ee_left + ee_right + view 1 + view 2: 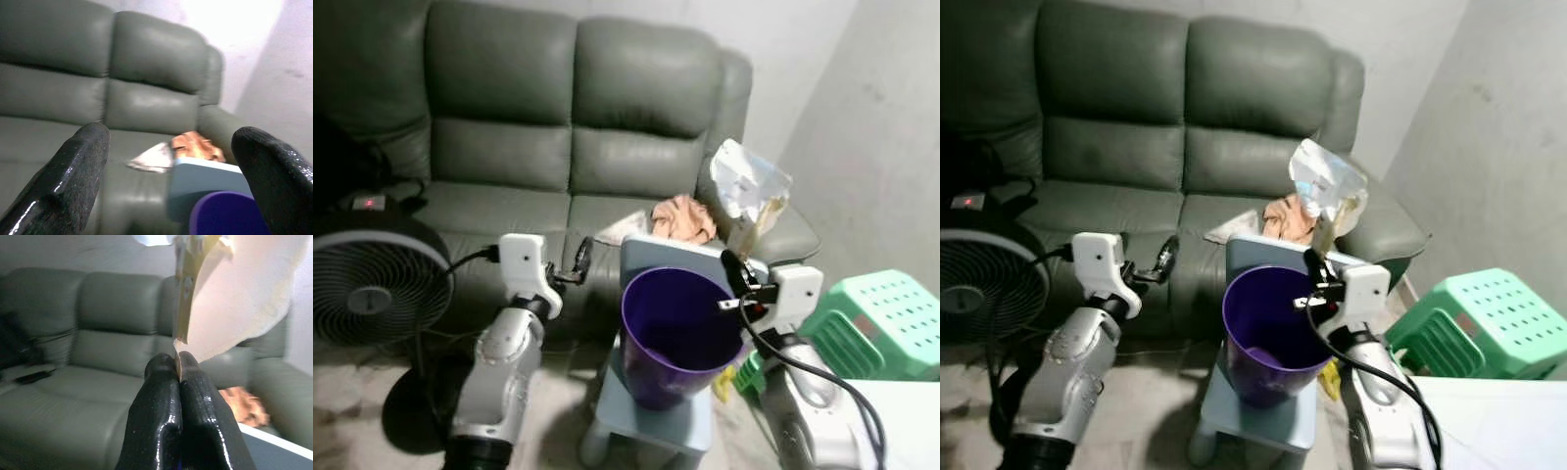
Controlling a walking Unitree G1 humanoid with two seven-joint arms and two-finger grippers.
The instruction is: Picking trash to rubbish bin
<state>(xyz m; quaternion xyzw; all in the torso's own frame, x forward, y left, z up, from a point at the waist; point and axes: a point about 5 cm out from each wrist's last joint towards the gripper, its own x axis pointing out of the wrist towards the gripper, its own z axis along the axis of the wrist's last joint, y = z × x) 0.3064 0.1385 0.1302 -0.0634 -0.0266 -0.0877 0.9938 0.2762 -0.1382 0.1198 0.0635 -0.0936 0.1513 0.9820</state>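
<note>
Right gripper: fingers pinched tight on the lower edge of a crinkled plastic wrapper, held above the far rim of the purple bin on the blue stool. Left gripper: jaws spread wide, empty, beside the bin before the sofa. Step judged: carry-to-bin; next calls for centring over the opening, then release.

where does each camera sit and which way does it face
Eye views: head, looking down at the purple bin before the sofa; both arms show.
Left wrist: faces the sofa between the left gripper's open fingers.
Right wrist: along the right gripper, shut on the plastic wrapper.
All show the sofa.
</note>
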